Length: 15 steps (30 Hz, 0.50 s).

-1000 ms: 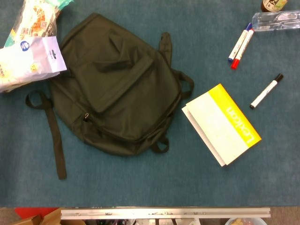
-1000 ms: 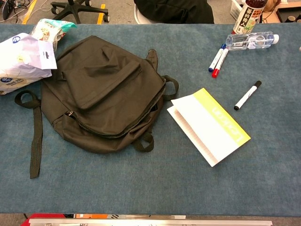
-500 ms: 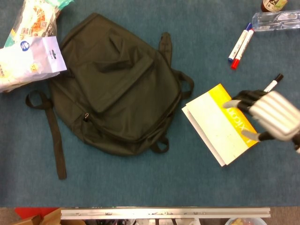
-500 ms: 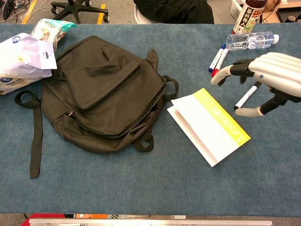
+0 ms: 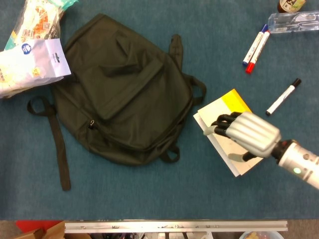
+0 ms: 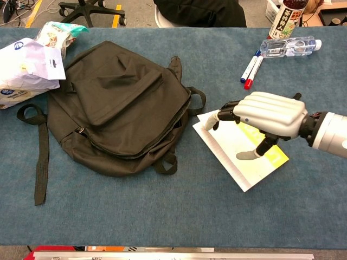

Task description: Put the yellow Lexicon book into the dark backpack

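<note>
The dark backpack lies flat and unzipped on the blue table, left of centre, also in the chest view. To its right lies the yellow and white Lexicon book, flat and at an angle. My right hand hangs over the middle of the book, palm down, fingers curved and spread toward the backpack, thumb apart. It holds nothing, and I cannot tell whether its fingertips touch the cover. My left hand shows in neither view.
A blue and a red marker lie at the back right beside a lying water bottle. A black marker sits just right of the book. Snack bags rest at the back left. A backpack strap trails forward.
My right hand has moved left and lower, from the book's right edge to above its middle, now covering most of the yellow band. Book and backpack have not moved.
</note>
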Each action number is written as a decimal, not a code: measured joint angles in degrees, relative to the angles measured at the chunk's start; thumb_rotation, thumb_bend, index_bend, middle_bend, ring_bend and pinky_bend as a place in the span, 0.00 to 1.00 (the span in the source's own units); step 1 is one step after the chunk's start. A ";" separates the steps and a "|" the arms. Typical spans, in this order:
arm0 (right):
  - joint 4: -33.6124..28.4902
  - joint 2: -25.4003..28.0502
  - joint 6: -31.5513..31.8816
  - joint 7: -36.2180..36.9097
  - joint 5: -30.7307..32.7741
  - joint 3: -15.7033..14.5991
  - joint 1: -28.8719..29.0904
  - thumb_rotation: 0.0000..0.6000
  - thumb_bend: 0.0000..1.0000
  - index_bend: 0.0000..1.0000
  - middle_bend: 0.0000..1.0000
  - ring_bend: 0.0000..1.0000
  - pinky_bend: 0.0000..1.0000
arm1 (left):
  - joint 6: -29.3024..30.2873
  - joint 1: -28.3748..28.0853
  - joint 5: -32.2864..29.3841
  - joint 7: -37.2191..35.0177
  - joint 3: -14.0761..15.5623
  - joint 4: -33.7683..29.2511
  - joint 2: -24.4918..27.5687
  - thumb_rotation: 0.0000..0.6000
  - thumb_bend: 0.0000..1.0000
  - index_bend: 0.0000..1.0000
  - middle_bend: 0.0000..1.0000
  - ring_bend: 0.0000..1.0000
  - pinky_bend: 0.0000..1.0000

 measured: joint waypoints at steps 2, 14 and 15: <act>0.76 -1.63 -0.79 -0.38 0.41 -0.08 0.79 1.00 0.16 0.27 0.35 0.25 0.39 | 0.06 0.07 0.03 -0.22 0.01 0.12 0.03 1.00 0.35 0.15 0.13 0.10 0.07; 4.58 -8.96 -4.44 -0.29 2.29 -0.76 4.99 1.00 0.16 0.27 0.35 0.26 0.39 | -0.40 0.25 -0.64 -0.49 0.00 0.58 0.05 1.00 0.35 0.15 0.13 0.10 0.07; 4.94 -9.40 -4.73 -0.28 2.65 -0.78 5.23 1.00 0.16 0.27 0.35 0.26 0.39 | -0.49 0.25 -0.69 -0.50 0.01 0.60 0.05 1.00 0.35 0.15 0.13 0.10 0.07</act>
